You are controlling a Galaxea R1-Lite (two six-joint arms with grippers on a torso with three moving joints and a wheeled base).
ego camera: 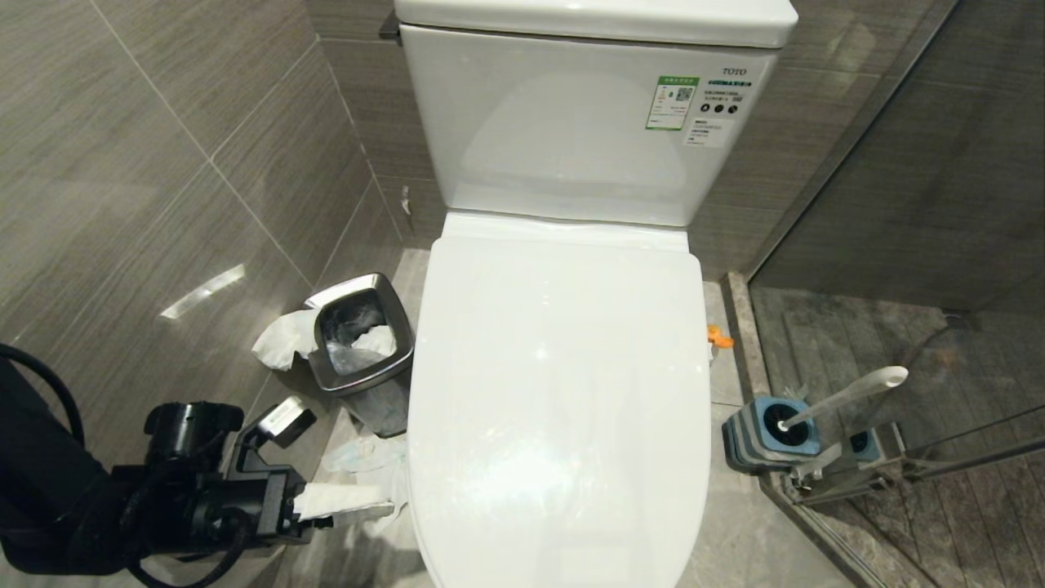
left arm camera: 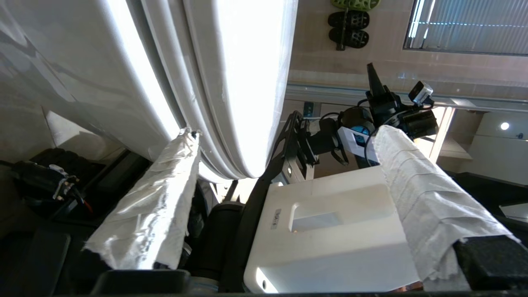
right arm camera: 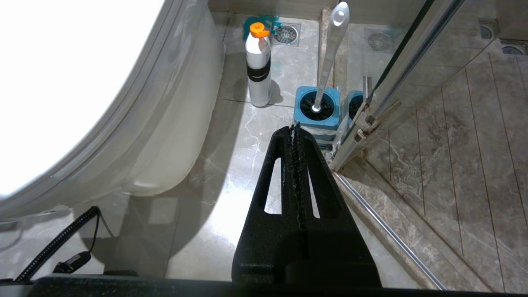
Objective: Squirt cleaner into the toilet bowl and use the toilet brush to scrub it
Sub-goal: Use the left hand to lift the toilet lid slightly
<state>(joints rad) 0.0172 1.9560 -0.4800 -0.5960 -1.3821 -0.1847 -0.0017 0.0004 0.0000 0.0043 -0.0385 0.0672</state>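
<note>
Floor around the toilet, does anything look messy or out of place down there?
Yes. Crumpled tissues hang over the steel waste bin and lie on the floor beside it. The left gripper has paper wrapped on its fingers.

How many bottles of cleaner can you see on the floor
1. The cleaner bottle, white with an orange cap, stands on the floor between the toilet bowl and the brush holder. Others may be hidden behind the toilet.
</note>
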